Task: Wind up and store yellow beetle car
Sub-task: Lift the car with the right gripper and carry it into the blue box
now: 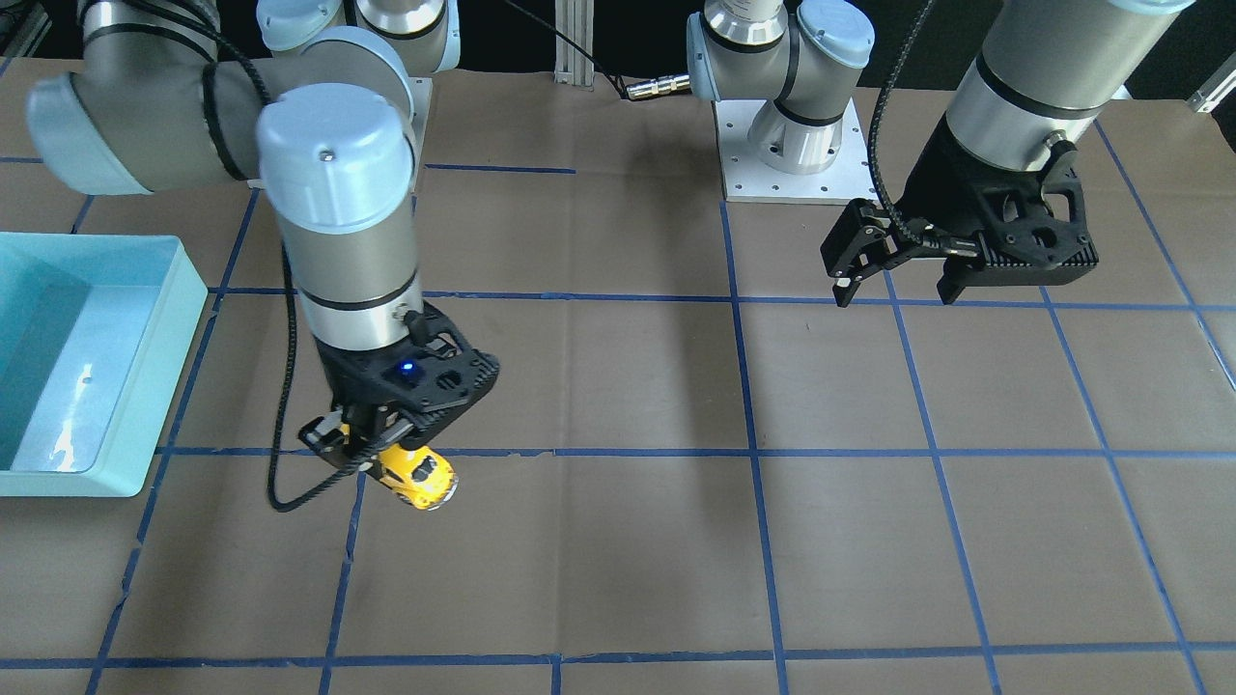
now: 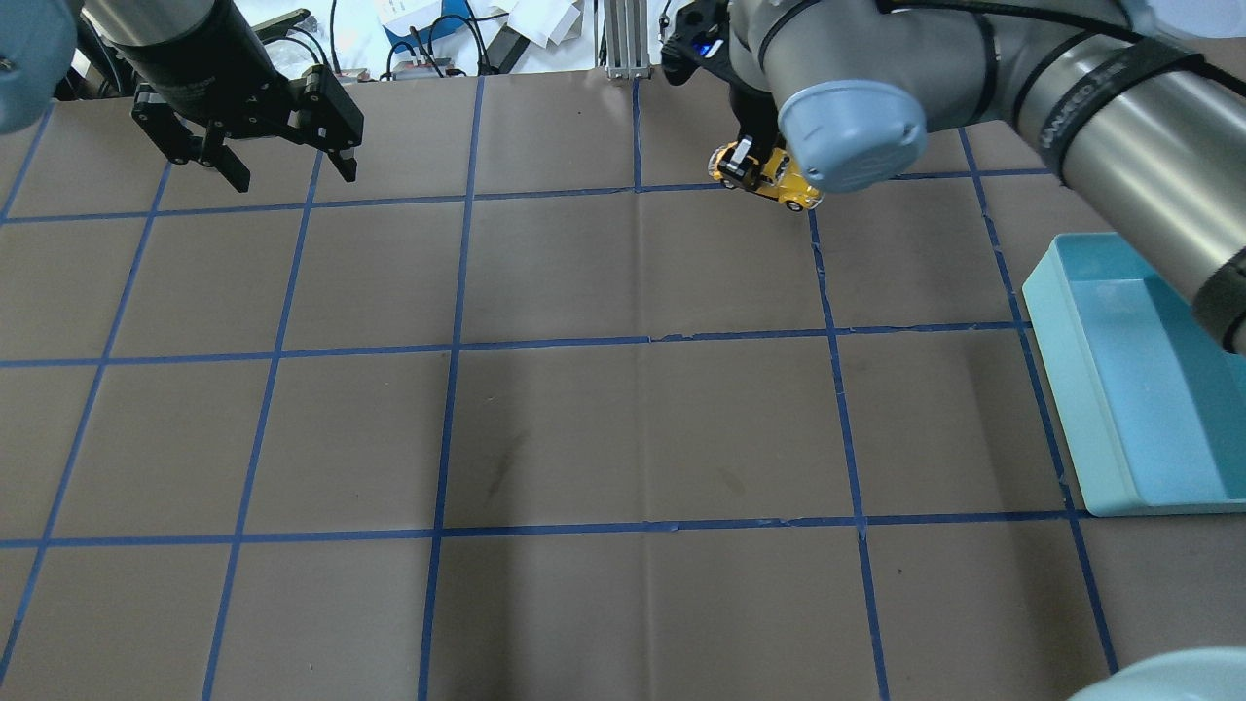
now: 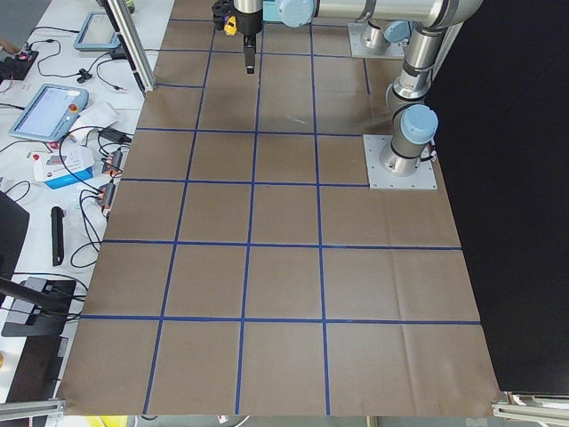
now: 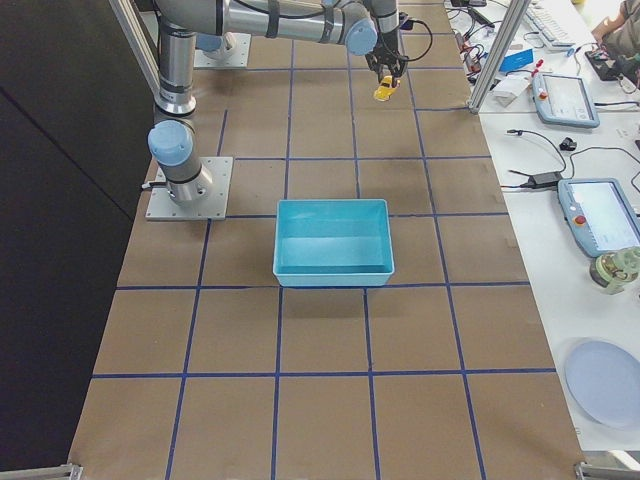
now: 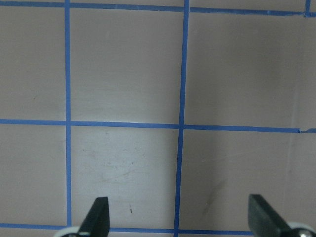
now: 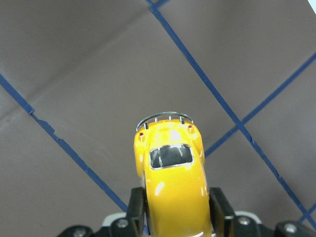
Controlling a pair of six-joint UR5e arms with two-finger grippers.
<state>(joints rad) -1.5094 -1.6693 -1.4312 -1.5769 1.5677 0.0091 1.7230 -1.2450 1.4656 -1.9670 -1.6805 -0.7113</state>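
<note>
Car [image 6: 170,177] is sitting pinched by its flanks in the right gripper [image 6: 173,207], bumper pointing down, in the right wrist view. From the front it is hanging seemingly clear of the table [image 1: 628,560], well apart from the bin [image 1: 58,483], while the left gripper [image 1: 898,290] is hovering spread and empty. Overhead, little of the hold is showing; a jerky carry could be shaking the glossy body loose.

The car [image 6: 170,168] is glossy yellow and rounded, with a dark window and a chrome bumper. It is held aloft and tilted, its sides pinched in the right gripper [image 6: 177,210], bumper end sticking out.
</note>
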